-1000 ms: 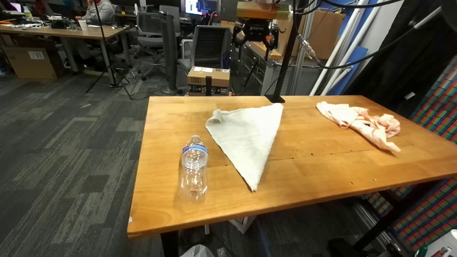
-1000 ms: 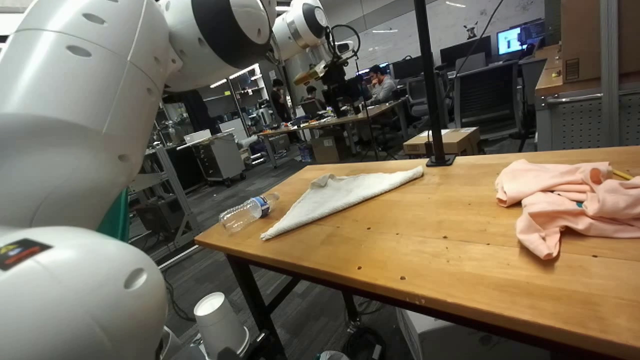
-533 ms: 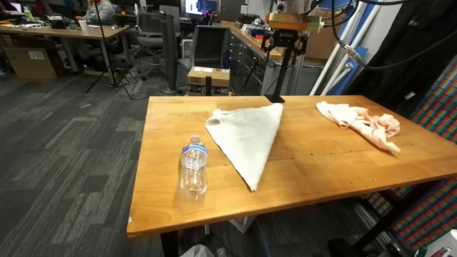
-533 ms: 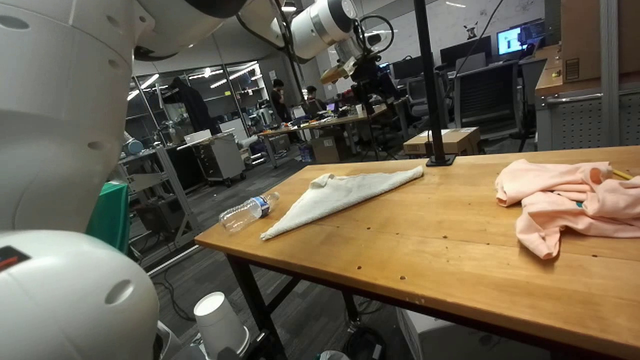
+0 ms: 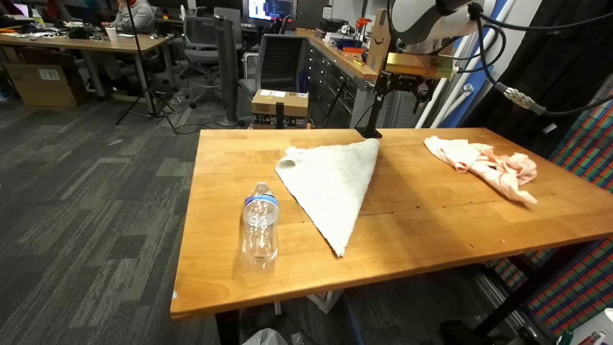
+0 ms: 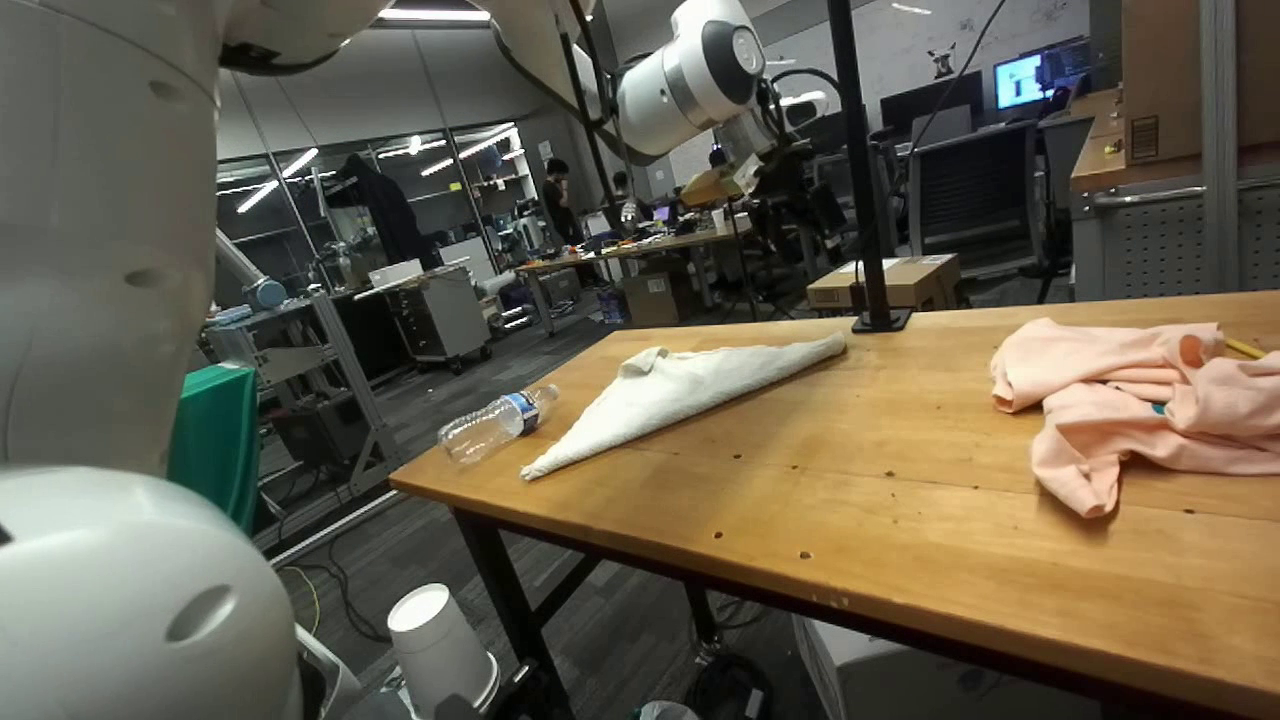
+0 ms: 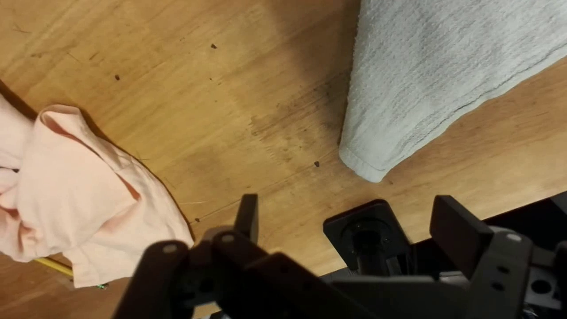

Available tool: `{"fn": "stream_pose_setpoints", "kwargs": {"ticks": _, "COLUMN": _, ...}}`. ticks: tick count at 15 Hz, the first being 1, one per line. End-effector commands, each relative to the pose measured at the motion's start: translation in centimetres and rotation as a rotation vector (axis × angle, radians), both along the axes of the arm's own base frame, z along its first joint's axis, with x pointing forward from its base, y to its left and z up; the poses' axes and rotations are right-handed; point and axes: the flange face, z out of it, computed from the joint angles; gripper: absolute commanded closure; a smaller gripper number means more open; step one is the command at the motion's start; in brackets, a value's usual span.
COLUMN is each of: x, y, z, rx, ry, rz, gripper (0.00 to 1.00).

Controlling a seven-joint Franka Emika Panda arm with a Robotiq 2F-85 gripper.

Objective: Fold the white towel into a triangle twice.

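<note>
Compared with 1 second ago, my gripper (image 7: pixel 347 217) is lower and more to the side of the peach cloth (image 6: pixel 1110 425); the white towel (image 5: pixel 330 187) keeps its place. My 2 jaws stand wide apart, in the air. On the table (image 5: pixel 440 239) the towel lies as a triangle, with 1 corner curled up. Of its tips, 1 comes just beside the foot of the black pole (image 6: pixel 854 120), but does not touch it; this gap is narrow. Toward the peach cloth it is wider: a broad strip of wood separates them. The clear bottle (image 5: pixel 261 225) lies on its side between the towel and the side edge, apart from both. The wood is warm brown, with seams and small dark holes. Around, I see dark carpet (image 5: pixel 110 230), a cardboard box (image 5: pixel 266 99) beyond the far edge, and 1 person (image 5: pixel 136 17) behind a desk (image 5: pixel 86 43).
</note>
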Motion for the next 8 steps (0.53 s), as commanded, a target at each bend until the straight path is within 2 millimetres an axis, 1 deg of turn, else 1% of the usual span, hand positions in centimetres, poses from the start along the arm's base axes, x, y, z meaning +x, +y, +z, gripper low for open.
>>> {"fn": "stream_pose_setpoints", "kwargs": {"ticks": 1, "x": 0.2, "y": -0.7, "z": 0.4, "rx": -0.007, "ry": -0.054, "rz": 0.006, "gripper": 0.00}}
{"fn": "stream_pose_setpoints", "kwargs": {"ticks": 4, "x": 1.1, "y": -0.3, "z": 0.3, "rx": -0.007, "ry": -0.081, "rz": 0.017, "gripper": 0.00}}
{"fn": "stream_pose_setpoints", "kwargs": {"ticks": 5, "x": 1.5, "y": -0.1, "z": -0.1, "rx": -0.003, "ry": -0.082, "rz": 0.021, "gripper": 0.00}}
{"fn": "stream_pose_setpoints", "kwargs": {"ticks": 7, "x": 1.9, "y": 0.5, "z": -1.2, "rx": 0.008, "ry": -0.075, "rz": 0.027, "gripper": 0.00}}
{"fn": "stream_pose_setpoints", "kwargs": {"ticks": 8, "x": 2.2, "y": 0.8, "z": -2.1, "rx": 0.012, "ry": -0.065, "rz": 0.033, "gripper": 0.00}}
